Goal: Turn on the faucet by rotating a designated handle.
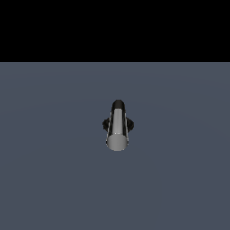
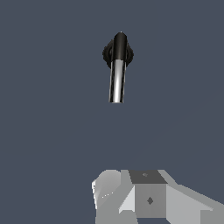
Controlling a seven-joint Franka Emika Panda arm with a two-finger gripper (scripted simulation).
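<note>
A small faucet [image 1: 117, 123] stands alone near the middle of a bare grey surface [image 1: 54, 179], its silver-grey handle [image 1: 117, 130] pointing toward the exterior camera. In the wrist view the end effector [image 2: 148, 199] sits well apart from the handle [image 2: 117, 81], nothing between them. The likely risk: a misaligned approach glances off the round bar, or lands near the black elbow [image 2: 119, 46], where leverage is poor and the handle barely turns. Only grey housing shows; whether the fingers are apart or together cannot be told.
</note>
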